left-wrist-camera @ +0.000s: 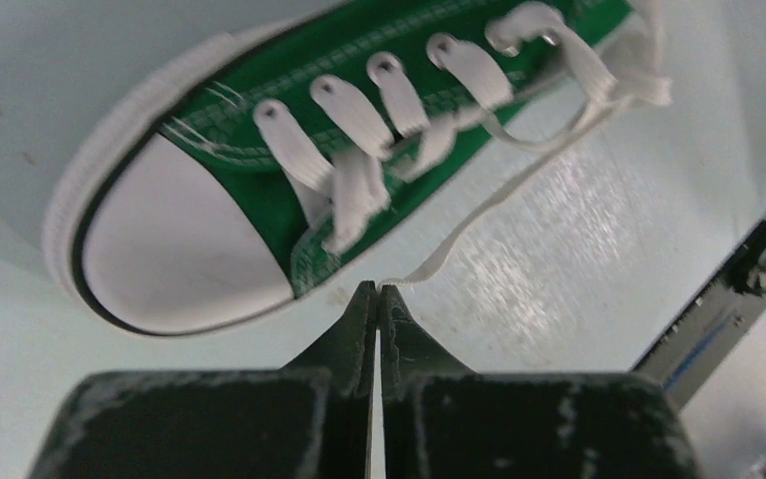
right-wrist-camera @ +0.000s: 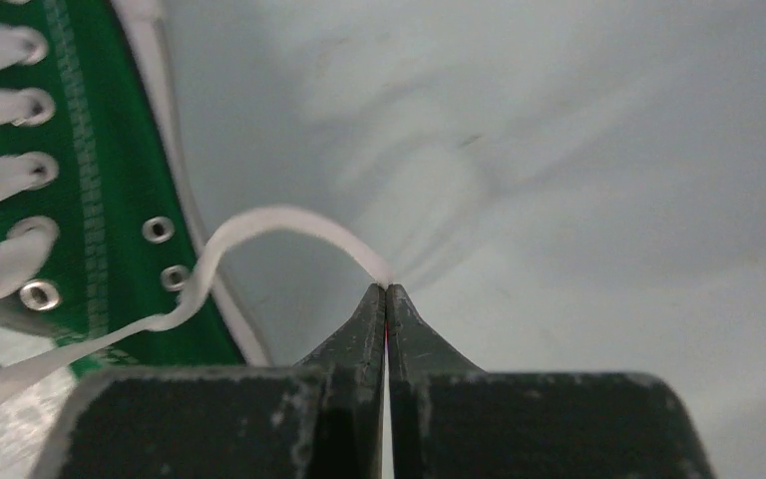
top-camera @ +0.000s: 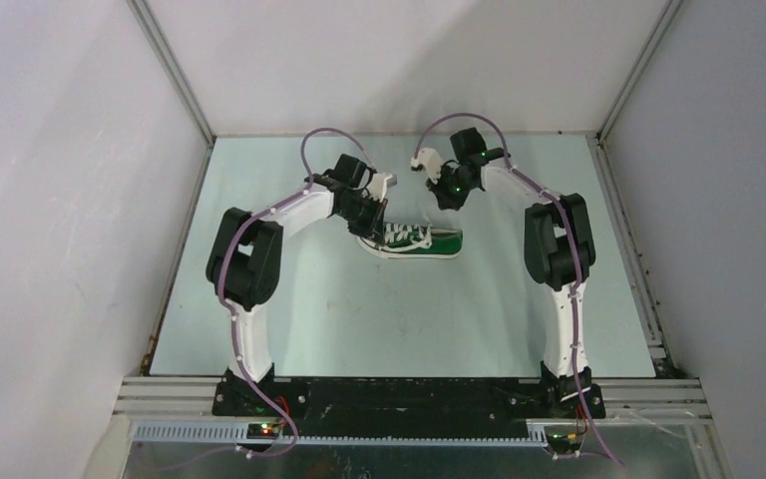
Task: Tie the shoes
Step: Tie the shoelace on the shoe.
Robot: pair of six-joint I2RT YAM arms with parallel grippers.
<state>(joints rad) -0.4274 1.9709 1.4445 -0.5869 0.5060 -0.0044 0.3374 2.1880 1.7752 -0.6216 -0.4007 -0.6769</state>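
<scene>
The left gripper point(left-wrist-camera: 377, 292) and right gripper point(right-wrist-camera: 386, 292) each pinch a lace point(right-wrist-camera: 269, 215) end, closed tight at the very tips. A sharp pull could slip either end free or drag the shoe point(top-camera: 414, 242).

**Both grippers pinched shut, arms arched inward**

In the overhead view the left arm point(top-camera: 249, 259) rises from its base at 7 o'clock, bends at the elbow and sends its forearm toward 2 o'clock, with the wrist tipped down. The left gripper point(left-wrist-camera: 377, 291) has its fingers pressed flat together, with a white lace end point(left-wrist-camera: 449, 251) nipped at the tips. The right arm point(top-camera: 557, 244) mirrors it from 5 o'clock, its forearm heading toward 10 o'clock. The right gripper point(right-wrist-camera: 387, 291) is likewise closed, clamping a lace strand point(right-wrist-camera: 279, 215) that runs down toward the shoe.
</scene>
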